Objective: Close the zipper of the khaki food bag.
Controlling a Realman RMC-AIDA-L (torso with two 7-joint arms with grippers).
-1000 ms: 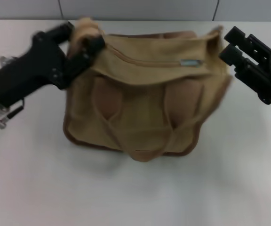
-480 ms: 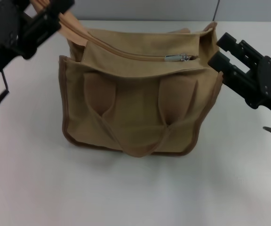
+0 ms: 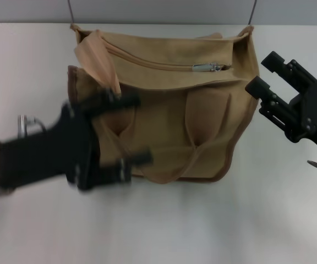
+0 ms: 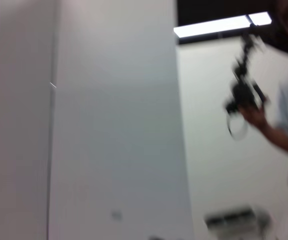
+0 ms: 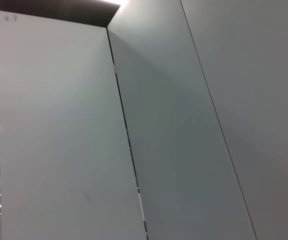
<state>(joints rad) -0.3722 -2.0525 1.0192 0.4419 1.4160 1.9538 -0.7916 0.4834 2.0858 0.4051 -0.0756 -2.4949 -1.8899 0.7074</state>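
Observation:
The khaki food bag point(image 3: 164, 126) stands upright in the middle of the white table point(image 3: 164, 231), handles hanging down its front. The zipper point(image 3: 153, 63) runs along the top panel, and its silver pull tab point(image 3: 205, 67) lies near the bag's right end. My left gripper point(image 3: 131, 130), blurred by motion, is open in front of the bag's lower left part, holding nothing. Just off the bag's upper right corner, my right gripper point(image 3: 262, 71) is open and empty. Neither wrist view shows the bag or any fingers.
The bag's left side flap point(image 3: 95, 52) hangs loosely over its front. Grey wall panels point(image 3: 164, 10) run behind the table's far edge. The left wrist view shows a wall and a person point(image 4: 284, 130) holding a device; the right wrist view shows only wall panels point(image 5: 134, 150).
My left gripper let go of the bag's left flap and swung down from the upper left to the front of the bag. The bag settled. My right gripper sank slightly.

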